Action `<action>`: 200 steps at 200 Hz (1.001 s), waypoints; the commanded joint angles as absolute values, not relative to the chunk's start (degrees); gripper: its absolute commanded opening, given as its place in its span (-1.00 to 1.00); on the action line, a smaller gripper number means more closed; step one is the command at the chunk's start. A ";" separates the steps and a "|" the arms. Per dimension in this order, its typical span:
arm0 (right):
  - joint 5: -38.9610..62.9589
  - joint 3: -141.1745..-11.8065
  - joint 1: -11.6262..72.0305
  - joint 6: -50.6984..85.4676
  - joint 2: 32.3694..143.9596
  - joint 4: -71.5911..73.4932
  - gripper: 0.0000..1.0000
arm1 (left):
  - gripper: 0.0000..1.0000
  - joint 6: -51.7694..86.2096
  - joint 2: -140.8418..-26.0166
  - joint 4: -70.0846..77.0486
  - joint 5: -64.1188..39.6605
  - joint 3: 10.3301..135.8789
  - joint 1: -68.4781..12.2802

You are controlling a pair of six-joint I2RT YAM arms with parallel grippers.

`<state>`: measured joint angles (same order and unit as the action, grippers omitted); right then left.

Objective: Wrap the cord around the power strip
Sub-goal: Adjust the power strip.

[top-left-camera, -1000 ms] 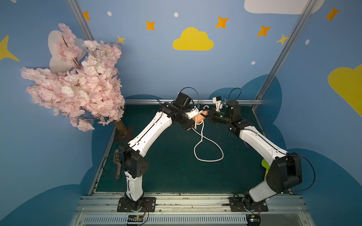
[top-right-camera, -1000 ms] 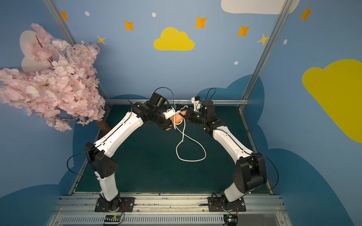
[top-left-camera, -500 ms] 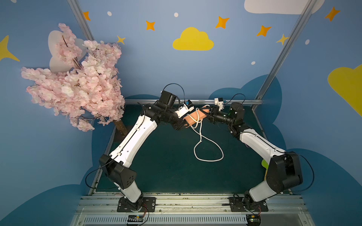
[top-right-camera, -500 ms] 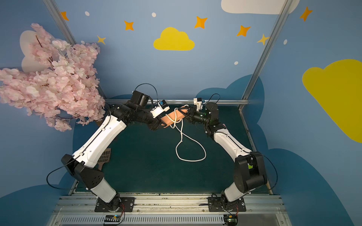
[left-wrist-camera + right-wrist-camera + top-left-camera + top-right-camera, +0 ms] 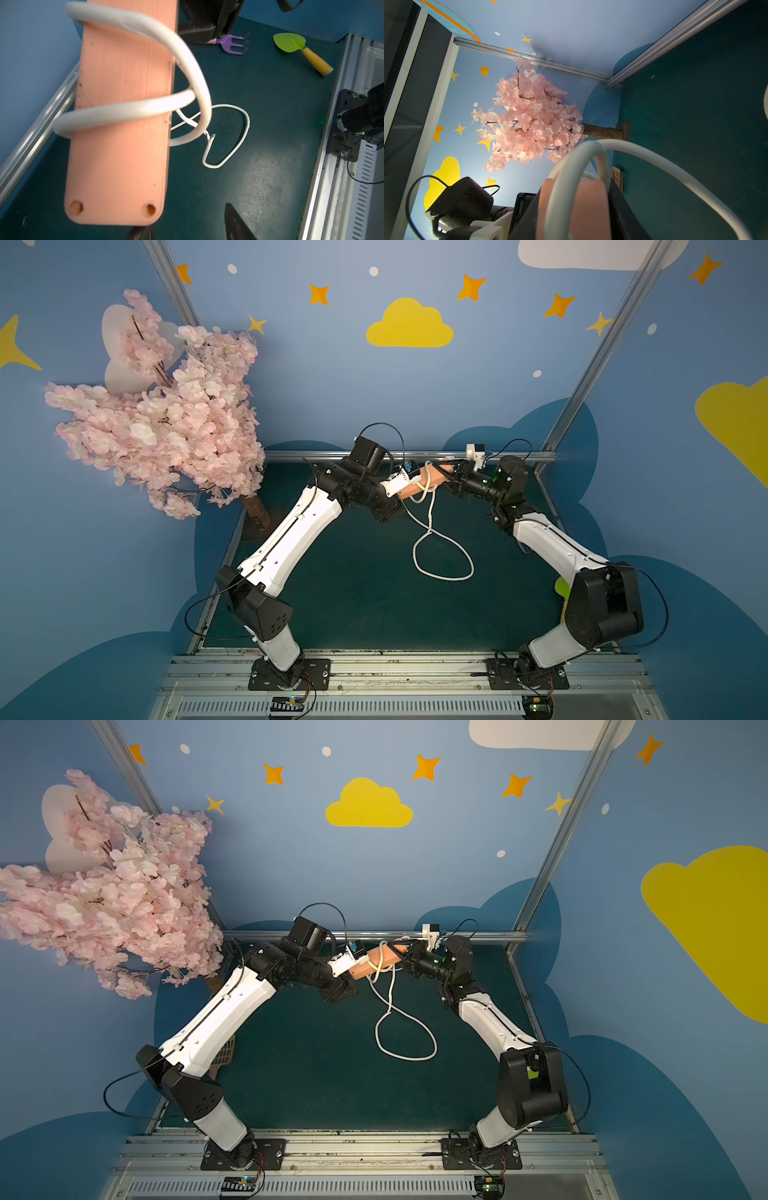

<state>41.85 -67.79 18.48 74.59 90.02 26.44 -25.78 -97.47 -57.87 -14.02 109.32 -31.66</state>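
Above green mat [image 5: 353, 593], right claw [image 5: 451, 477] pinches salmon power strip [image 5: 122, 166] (white cord [image 5: 124, 109] coiled round); left claw [image 5: 187, 220] open.

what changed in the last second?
The left arm swung its elbow out toward the blossom tree; the power strip turned from nearly end-on to lying across between left gripper and right gripper. No grasp or release visible. The cord keeps its loop on the mat.

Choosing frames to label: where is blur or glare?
Left wrist view: the salmon-orange plastic power strip and thick white cord look soft; dull glare on the dark green mat. Right wrist view: cord blurred, pink blossom tree sharp.
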 commanded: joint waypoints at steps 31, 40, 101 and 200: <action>44.94 -68.12 18.81 74.93 86.47 30.23 -1.00 | 0.08 -27.36 -99.61 -57.11 -11.18 114.65 -30.50; 44.99 -67.96 18.67 74.34 86.07 29.68 -1.00 | 0.10 -27.11 -99.16 -57.11 -11.53 114.72 -29.40; 47.35 -69.81 19.86 75.39 87.45 31.26 -1.00 | 0.08 -28.73 -102.83 -60.41 -14.70 120.19 -32.02; 51.84 -69.97 16.25 76.64 89.83 35.01 0.22 | -0.95 -25.27 -104.35 -60.83 -17.82 126.23 -31.23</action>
